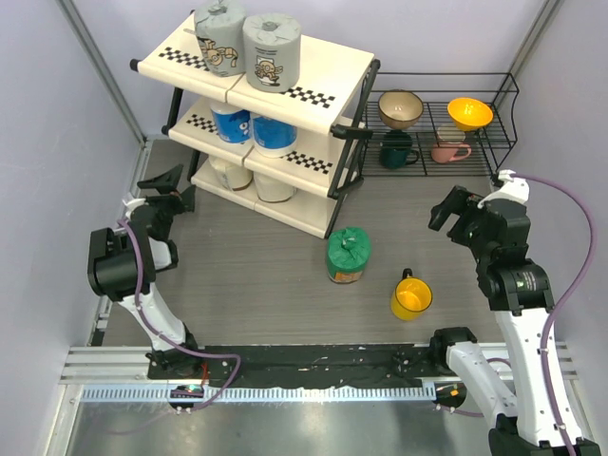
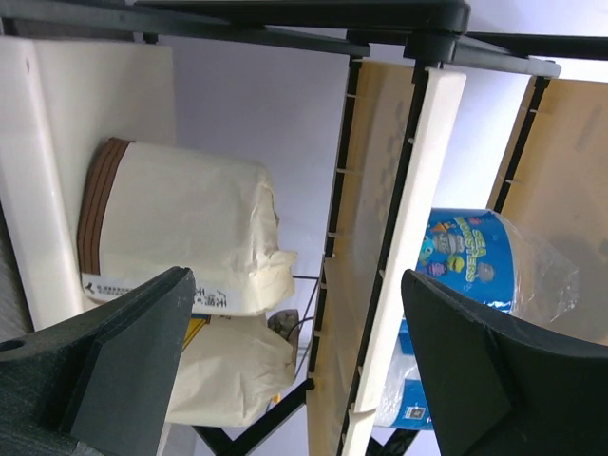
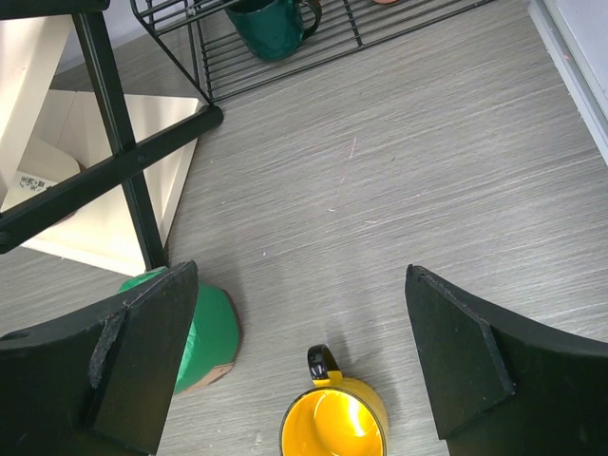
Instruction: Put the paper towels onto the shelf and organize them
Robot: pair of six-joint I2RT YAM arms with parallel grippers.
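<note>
The green roll stands upright on the counter, twisted top up and long axis vertical, just in front of the right end of the shelf. It lies to the left of the right hand, a little nearer the robot, with a yellow mug close by. The right hand is wide open and empty, and is the nearer of the two. The left hand, also wide open and holding nothing, faces the shelf's left end. There are seven rolls: two grey on the top tier, two blue-and-white in the middle, two cream at the bottom, and one green.
</note>
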